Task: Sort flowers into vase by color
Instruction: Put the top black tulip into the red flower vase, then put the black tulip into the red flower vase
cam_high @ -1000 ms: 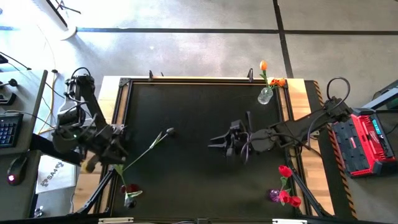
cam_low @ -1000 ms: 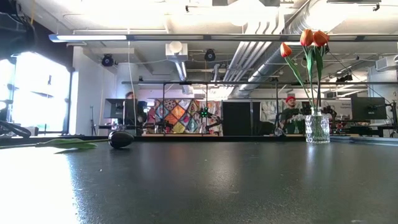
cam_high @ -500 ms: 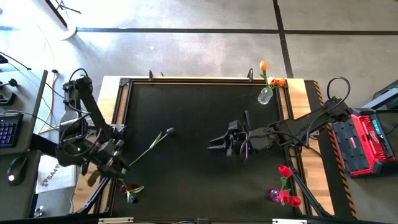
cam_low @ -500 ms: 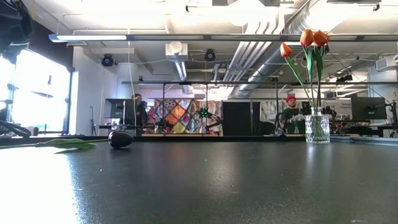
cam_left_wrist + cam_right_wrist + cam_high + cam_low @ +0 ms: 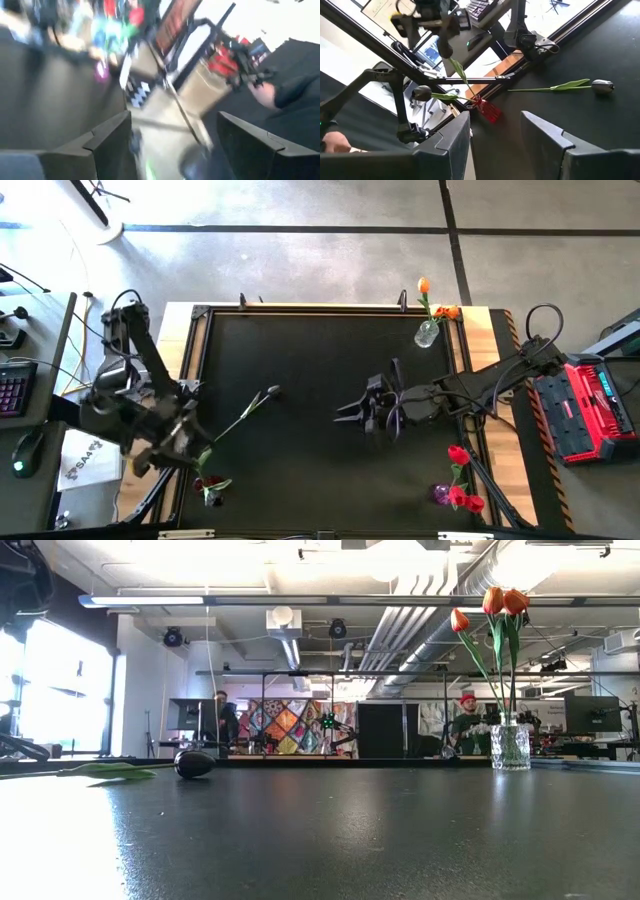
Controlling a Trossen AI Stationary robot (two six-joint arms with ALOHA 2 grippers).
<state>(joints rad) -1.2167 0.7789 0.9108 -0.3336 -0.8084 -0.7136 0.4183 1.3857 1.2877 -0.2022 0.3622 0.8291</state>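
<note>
A dark-headed tulip (image 5: 272, 392) lies flat on the black table (image 5: 320, 470); its head (image 5: 602, 86) (image 5: 195, 763) points toward the middle. At the near-left corner stands a small red vase (image 5: 208, 483) (image 5: 487, 111). Another dark tulip (image 5: 422, 92) leans out of it over the table's edge. A green stem (image 5: 459, 72) rises from the vase to my left gripper (image 5: 188, 450) (image 5: 442, 37), which hovers above it. In its wrist view my left gripper (image 5: 172, 120) is open, fingers wide apart. My right gripper (image 5: 345, 410) (image 5: 495, 130) hangs open over the table's middle, holding nothing. My left gripper stands open around the upper end of the green stem (image 5: 452, 61), which slants down to the red vase. Whether either finger touches the stem I cannot tell; its own wrist view is blurred.
A clear glass vase (image 5: 427, 332) (image 5: 510, 745) with orange tulips stands at the far right. A purple vase (image 5: 440, 494) with red tulips (image 5: 458, 455) stands at the near right. A raised frame rims the table. People show in the room behind.
My left gripper has moved toward the table's near edge at the left corner and has turned at the wrist. The dark tulip on the table and my right gripper have stayed where they were.
</note>
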